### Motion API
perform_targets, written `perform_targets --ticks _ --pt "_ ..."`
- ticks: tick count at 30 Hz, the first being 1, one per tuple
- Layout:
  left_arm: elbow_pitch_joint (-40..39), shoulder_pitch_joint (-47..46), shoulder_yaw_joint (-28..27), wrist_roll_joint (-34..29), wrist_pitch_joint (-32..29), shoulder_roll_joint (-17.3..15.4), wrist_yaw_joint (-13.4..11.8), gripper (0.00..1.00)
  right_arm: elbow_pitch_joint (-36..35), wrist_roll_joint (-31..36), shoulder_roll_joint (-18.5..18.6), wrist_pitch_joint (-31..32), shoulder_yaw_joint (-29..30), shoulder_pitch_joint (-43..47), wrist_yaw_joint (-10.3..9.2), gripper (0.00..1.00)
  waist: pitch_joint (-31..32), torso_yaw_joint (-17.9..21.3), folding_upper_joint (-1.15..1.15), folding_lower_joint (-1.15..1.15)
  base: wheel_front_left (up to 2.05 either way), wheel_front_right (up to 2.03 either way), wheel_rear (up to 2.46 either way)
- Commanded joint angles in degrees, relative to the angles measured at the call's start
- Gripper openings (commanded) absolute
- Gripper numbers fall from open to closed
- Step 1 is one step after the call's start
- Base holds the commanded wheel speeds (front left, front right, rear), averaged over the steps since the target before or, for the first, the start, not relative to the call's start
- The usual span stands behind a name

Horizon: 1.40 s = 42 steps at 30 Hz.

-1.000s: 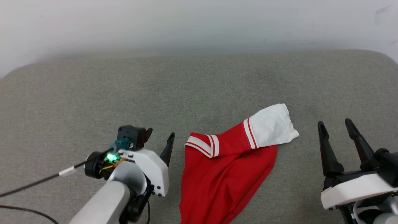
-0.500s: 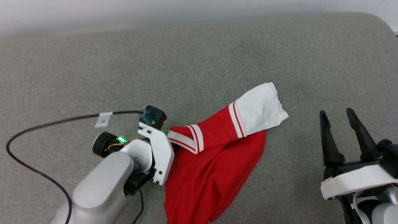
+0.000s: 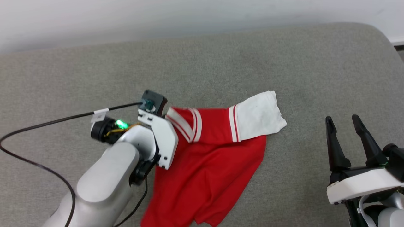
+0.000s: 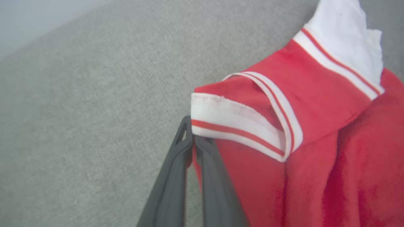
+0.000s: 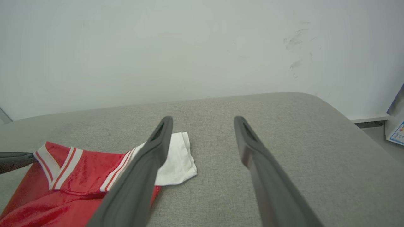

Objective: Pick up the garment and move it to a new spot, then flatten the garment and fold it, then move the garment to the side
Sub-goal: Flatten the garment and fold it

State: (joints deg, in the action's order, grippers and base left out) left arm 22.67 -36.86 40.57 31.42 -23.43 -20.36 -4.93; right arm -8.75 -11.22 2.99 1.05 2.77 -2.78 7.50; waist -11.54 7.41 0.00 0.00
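Note:
The garment [image 3: 208, 164] is a red shirt lying crumpled on the grey cushion, with one white sleeve [image 3: 257, 115] stretched toward the far right. Its lettering is hidden. My left gripper [image 4: 191, 140] is shut on the red-and-white striped trim [image 4: 233, 123] at the garment's left end; in the head view its fingers sit under the wrist near the trim [image 3: 181, 124]. My right gripper [image 3: 344, 121] stands open to the right of the garment, apart from it and with nothing between its fingers [image 5: 161, 138]. The sleeve [image 5: 176, 162] lies just beyond its left finger.
The grey cushioned surface [image 3: 221, 69] runs back to a white wall [image 5: 189, 47] and rounds off at its right edge [image 3: 389, 47]. A black cable [image 3: 47, 123] from my left wrist loops over the cushion on the left.
My left gripper reached the garment's striped trim, shut on it and drew it away from me, spreading the red cloth. The head camera shifted. My right gripper stayed open in place.

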Motion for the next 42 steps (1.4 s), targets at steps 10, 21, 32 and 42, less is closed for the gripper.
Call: perform_targets --ticks 10,21,32,42 --pt "-11.5 1.9 6.2 -5.2 6.8 4.2 -0.6 0.0 -0.9 -0.6 -0.2 1.5 1.0 2.1 -0.02 1.0 4.4 -1.0 0.0 0.0 0.0 0.0 0.0" --pt "-7.4 11.5 16.9 -2.0 4.1 9.9 4.7 0.79 -1.5 -1.4 -0.2 1.9 1.4 3.0 -0.02 1.0 4.2 -0.7 0.0 0.0 0.0 0.0 0.0" --pt "-14.5 13.4 11.2 -3.9 17.2 7.6 -0.9 1.0 -2.0 -0.9 -0.2 2.5 1.6 4.2 -0.02 1.0 7.0 -3.2 0.0 0.0 0.0 0.0 0.0" --pt "-16.7 9.4 2.2 1.5 10.0 -2.0 -2.1 1.0 -2.9 -1.1 -0.1 2.8 0.9 4.0 -0.02 1.0 5.3 -3.0 0.0 0.0 0.0 0.0 0.0"
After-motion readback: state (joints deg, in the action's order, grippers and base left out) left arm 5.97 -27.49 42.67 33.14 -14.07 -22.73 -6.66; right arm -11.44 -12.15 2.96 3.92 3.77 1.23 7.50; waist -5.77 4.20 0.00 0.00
